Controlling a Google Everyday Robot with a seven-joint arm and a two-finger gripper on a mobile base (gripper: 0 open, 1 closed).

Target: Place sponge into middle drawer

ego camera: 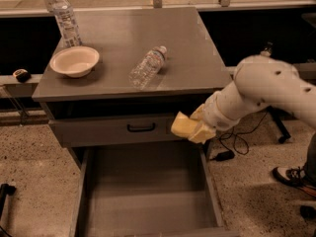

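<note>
The sponge (pixel 185 126) is a pale yellow foam block held at the end of my white arm. My gripper (pixel 196 127) is shut on it, with yellowish padded fingers (pixel 203 134) around its right part. It hangs just in front of the closed upper drawer front, above the right rear corner of the open middle drawer (pixel 148 191). That drawer is pulled out towards the camera and shows a bare grey floor and low side walls.
The closed drawer front carries a black handle (pixel 140 128). On the grey cabinet top (pixel 187 48) are a pale bowl (pixel 75 61), an upright water bottle (pixel 65 19) and a bottle lying on its side (pixel 147 67). A cable (pixel 232 142) and a person's shoe (pixel 289 174) are on the floor at the right.
</note>
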